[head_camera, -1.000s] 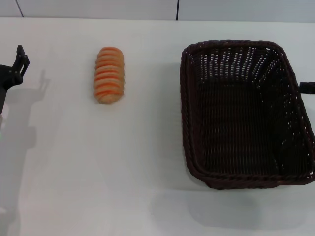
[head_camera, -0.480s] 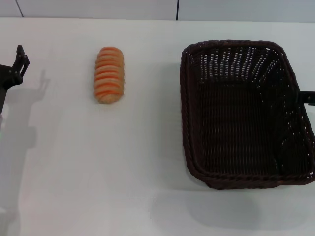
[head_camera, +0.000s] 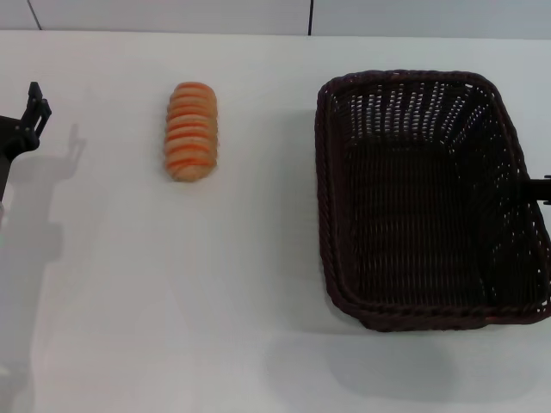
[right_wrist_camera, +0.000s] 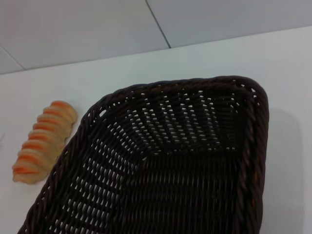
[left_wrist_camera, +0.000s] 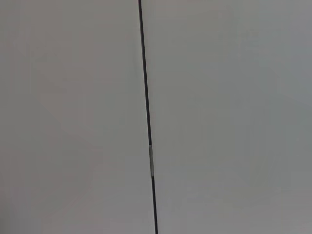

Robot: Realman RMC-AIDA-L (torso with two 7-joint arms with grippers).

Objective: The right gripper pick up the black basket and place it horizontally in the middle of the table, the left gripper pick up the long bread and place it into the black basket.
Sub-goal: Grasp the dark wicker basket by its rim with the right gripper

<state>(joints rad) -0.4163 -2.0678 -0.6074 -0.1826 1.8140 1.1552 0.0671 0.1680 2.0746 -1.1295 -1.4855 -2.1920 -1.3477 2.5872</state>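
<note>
Worktop (head_camera: 258, 284): black basket (head_camera: 426, 202) right; long bread (head_camera: 191, 131) well apart, left. Right gripper (head_camera: 541, 188) at basket's right rim (grip unclear); left gripper (head_camera: 33, 107) far left, open.

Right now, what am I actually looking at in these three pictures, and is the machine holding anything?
This is a robot with two arms, each ending in a claw. One picture comes from a camera on its head, looking down at a white table. There, a striped long bread lies on the robot's left side, and a black basket, with nothing in it, sits to its right. The left claw waits at the table's left edge, well clear of the bread. Only a black tip of the right claw shows, right at the basket's right rim. The right wrist camera looks into that basket. The left wrist camera sees only a plain grey surface with a dark seam. Whether the right claw is gripping the basket's rim can't be told from these pictures.
</note>
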